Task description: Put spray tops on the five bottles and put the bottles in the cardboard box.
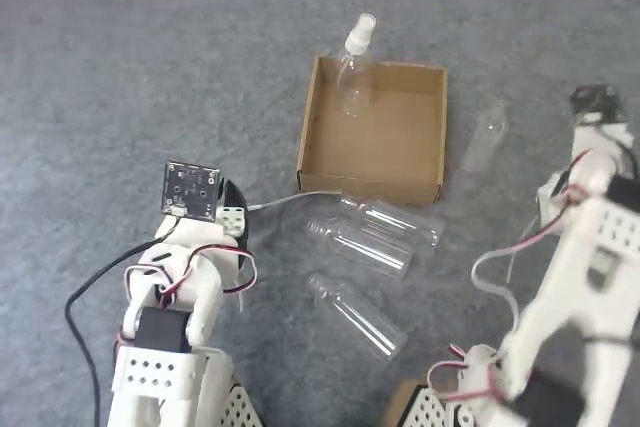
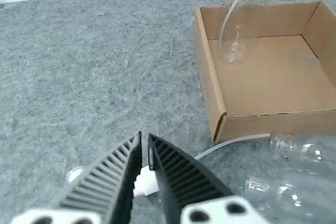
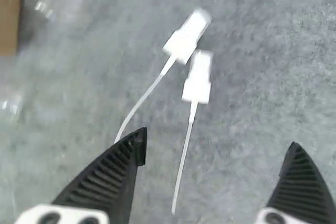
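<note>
My left gripper (image 2: 144,137) is shut on nothing above a spray top (image 2: 143,181), its dip tube (image 2: 231,141) trailing toward the cardboard box (image 2: 207,77) at its 2 o'clock. My right gripper (image 3: 217,139) hangs released over two loose spray tops (image 3: 198,77). Risk: the dip tube may snag the box wall, and the lying bottles (image 1: 375,237) may roll.

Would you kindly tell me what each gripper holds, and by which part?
The left gripper is shut and holds nothing; the open right gripper holds nothing.
</note>
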